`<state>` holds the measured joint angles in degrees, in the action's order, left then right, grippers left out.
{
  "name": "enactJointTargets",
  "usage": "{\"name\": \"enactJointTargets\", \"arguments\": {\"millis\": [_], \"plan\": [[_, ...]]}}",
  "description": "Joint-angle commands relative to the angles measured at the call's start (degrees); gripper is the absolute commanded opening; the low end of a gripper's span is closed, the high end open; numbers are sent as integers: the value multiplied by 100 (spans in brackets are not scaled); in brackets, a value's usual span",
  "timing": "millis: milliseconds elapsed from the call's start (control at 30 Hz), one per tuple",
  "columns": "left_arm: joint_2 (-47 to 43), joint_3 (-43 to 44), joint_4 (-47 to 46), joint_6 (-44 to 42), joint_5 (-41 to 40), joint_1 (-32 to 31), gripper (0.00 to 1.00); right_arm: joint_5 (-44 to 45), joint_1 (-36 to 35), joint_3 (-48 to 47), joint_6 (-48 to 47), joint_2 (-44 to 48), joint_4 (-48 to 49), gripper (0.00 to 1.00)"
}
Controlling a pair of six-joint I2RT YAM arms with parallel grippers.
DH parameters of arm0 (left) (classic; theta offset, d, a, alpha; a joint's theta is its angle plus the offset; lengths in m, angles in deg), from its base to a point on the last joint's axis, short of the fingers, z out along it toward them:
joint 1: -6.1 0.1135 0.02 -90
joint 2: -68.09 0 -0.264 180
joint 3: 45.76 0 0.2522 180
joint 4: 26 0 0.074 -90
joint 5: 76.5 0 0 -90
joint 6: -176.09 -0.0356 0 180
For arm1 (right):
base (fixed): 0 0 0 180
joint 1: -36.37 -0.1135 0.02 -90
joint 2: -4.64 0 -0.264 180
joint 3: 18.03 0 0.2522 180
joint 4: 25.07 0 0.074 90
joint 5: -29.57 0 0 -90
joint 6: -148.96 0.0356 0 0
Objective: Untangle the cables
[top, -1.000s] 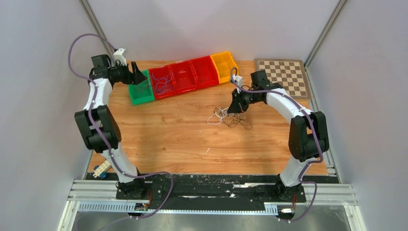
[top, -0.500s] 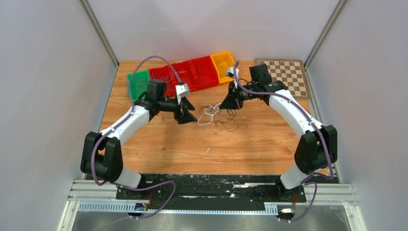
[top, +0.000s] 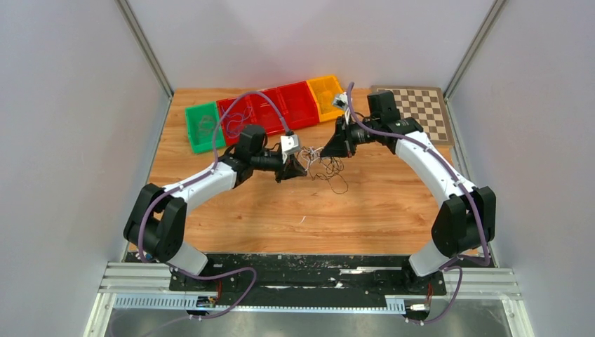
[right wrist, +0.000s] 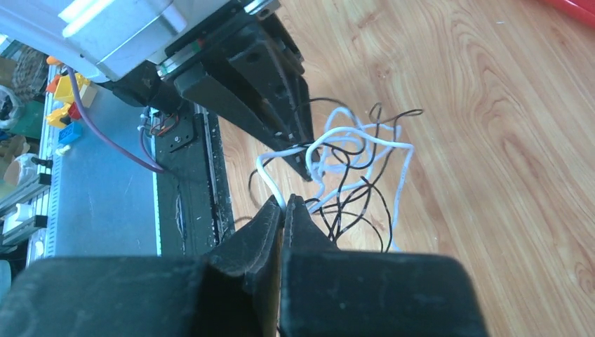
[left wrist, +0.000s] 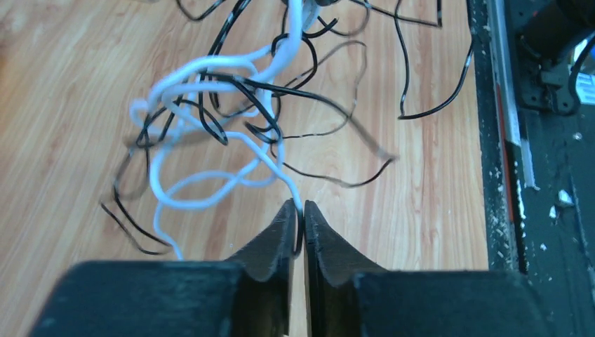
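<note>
Tabletop (top: pixel 281 210): cables (top: pixel 331 168) between left hand (top: pixel 300 170), right hand (top: pixel 324 153)

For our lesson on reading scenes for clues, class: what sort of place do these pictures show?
Probably a robotics lab test cell: a left arm and a right arm bolted to a metal frame, plain grey panels enclosing a wooden table, with practice props like coloured bins and cables.

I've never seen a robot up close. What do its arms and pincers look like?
Both the left arm and right arm have white links with black joints. A thick purple hose trails along each. The left pincer and right pincer have two tapered black fingers each.
</note>
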<state>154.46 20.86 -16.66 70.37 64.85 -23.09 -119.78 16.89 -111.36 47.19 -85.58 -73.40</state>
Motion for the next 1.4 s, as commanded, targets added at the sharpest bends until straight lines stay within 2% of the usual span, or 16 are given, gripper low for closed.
{"name": "enactJointTargets", "arguments": {"millis": [0, 33, 200, 400, 533, 633, 667, 700, 833, 900, 1033, 1067, 1167, 1200, 1300, 1367], "plan": [[-183, 480, 475, -154, 34, 45, 6, 274, 377, -102, 186, 165, 266, 0], [-430, 493, 872, -209, 99, 85, 1, 460, 539, -68, 158, 126, 272, 0], [-1538, 251, 2428, -923, 362, 679, 0, 1480, 1353, 19, -193, -318, 333, 2], [-1894, 400, 4044, -1577, 554, 1907, 0, 1980, 1982, 114, -544, -932, 375, 0], [-2032, 532, 4389, -1784, 470, 2453, 0, 1893, 2172, 200, -711, -1042, 379, 0], [-1992, 313, 4375, -2032, 415, 2494, 2, 1251, 2128, 223, -616, -991, 403, 2], [-1948, 192, 4312, -1992, 378, 2496, 9, 1095, 2080, 197, -582, -982, 394, 6], [-1819, 147, 4189, -1863, 268, 2497, 10, 1010, 2010, 176, -552, -958, 371, 11], [-1404, 104, 3949, -1446, 113, 2515, 1, 774, 1586, 285, -561, -704, 331, 32], [-1366, 144, 3696, -1103, 416, 2504, 0, 650, 1352, 385, -563, -564, 320, 40], [-1566, 576, 3263, -480, 799, 1853, 0, 467, 915, 549, -544, -346, 316, 53], [-1594, 829, 3224, -303, 856, 1574, 0, 427, 845, 568, -504, -322, 314, 55], [-1710, 1077, 2606, 459, 1184, 1336, 0, 336, 585, 582, -442, -306, 318, 59], [-1733, 1117, 2535, 675, 1206, 1348, 0, 359, 486, 579, -443, -318, 323, 60], [-1856, 1073, 2696, 556, 1166, 1539, 0, 407, 171, 504, -465, -465, 322, 59], [-1874, 884, 2795, 548, 1195, 1962, 0, 403, -6, 443, -482, -621, 326, 59]]}}
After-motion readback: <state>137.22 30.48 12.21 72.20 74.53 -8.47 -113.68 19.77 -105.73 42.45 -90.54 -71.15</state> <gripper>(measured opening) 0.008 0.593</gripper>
